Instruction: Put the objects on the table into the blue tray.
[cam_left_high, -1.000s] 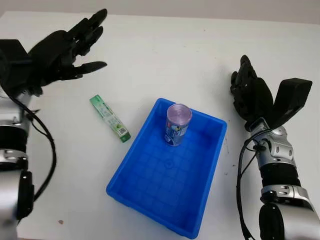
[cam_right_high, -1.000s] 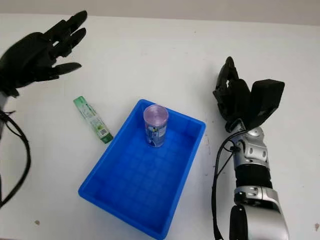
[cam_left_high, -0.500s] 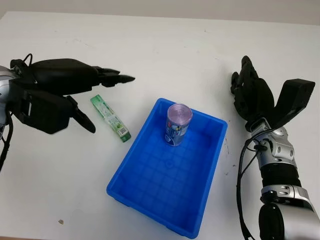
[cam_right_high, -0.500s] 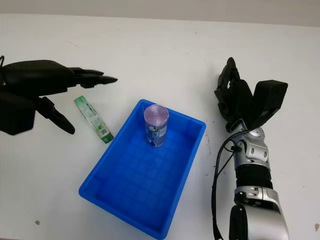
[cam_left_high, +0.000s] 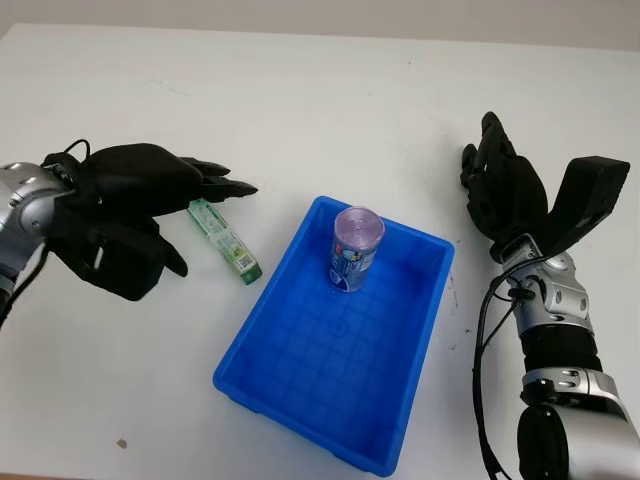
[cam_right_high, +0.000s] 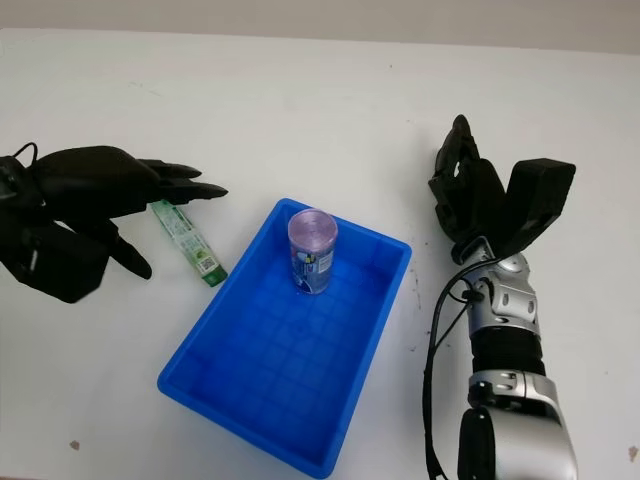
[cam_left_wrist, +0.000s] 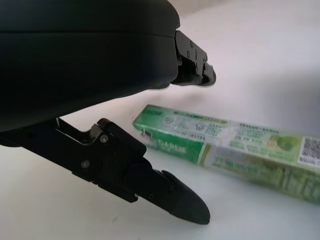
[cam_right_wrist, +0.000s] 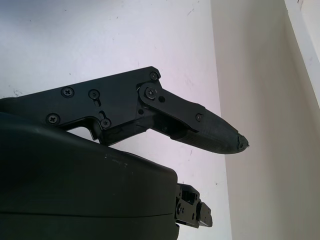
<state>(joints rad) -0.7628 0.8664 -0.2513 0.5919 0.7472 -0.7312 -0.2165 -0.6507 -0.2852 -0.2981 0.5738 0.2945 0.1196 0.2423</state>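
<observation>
White table (cam_left_high: 320, 110) spread wide, and on it, at centre, the blue tray (cam_left_high: 300, 400), set at a slant with a grid-patterned floor. Over on the right, the right hand (cam_left_high: 500, 190) is raised off the table just beside the tray's far right corner, forearm roughly level, fingers pointing up and away, open, holding nothing.

The left hand (cam_left_high: 125, 215) is low over the table on the tray's left side, palm down, fingers (cam_left_high: 225, 185) stretched toward the tray and reaching over the far end of the green pack (cam_left_high: 225, 235), thumb (cam_left_high: 165, 255) angled down on the near side. Open, nothing in its grip; from the wrist view the pack (cam_left_wrist: 230, 145) lies flat on the table between fingertip and thumb (cam_left_wrist: 170, 192), and contact cannot be told.

The can (cam_left_high: 355, 250) stands upright inside the tray, toward its far end, purple lid, blue printed wall.

The pack is a slim green box with white print and a code square at one end, lying flat just left of the tray's far left corner, outside it.
</observation>
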